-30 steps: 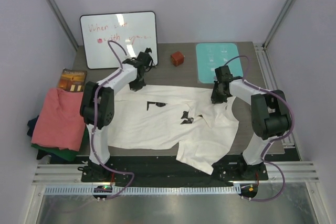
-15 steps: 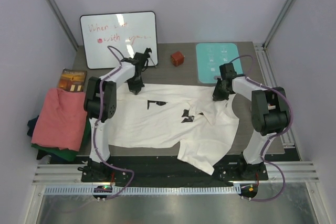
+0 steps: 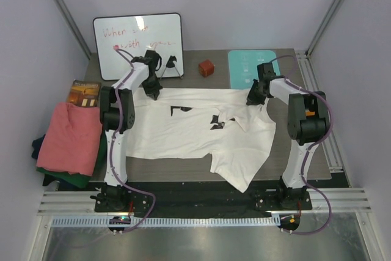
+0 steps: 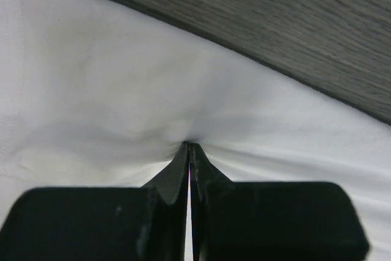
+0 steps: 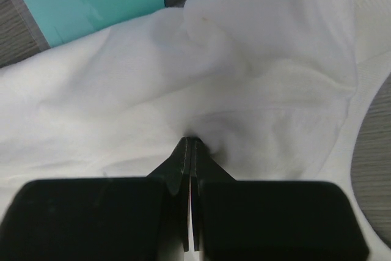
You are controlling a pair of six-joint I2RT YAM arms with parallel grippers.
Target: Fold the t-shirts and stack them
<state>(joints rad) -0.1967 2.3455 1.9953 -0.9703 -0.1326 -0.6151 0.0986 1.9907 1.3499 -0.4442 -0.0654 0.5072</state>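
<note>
I count one white t-shirt point(image 3: 195, 132), spread flat mid-table. Three more are piled at the left edge: salmon-pink shirt point(image 3: 70, 136) over dark green shirt point(image 3: 73, 180) and navy shirt point(image 3: 38, 146). Left gripper point(image 4: 189, 146) and right gripper point(image 5: 190, 140) each pinch the white t-shirt's far edge. Only the wrist views show the pinches; only the overhead shows the pile.

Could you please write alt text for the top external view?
A white t-shirt lies spread on a dark table, its far edge pinched by the left gripper and the right gripper. A salmon-pink shirt lies atop darker shirts at the table's left.
</note>
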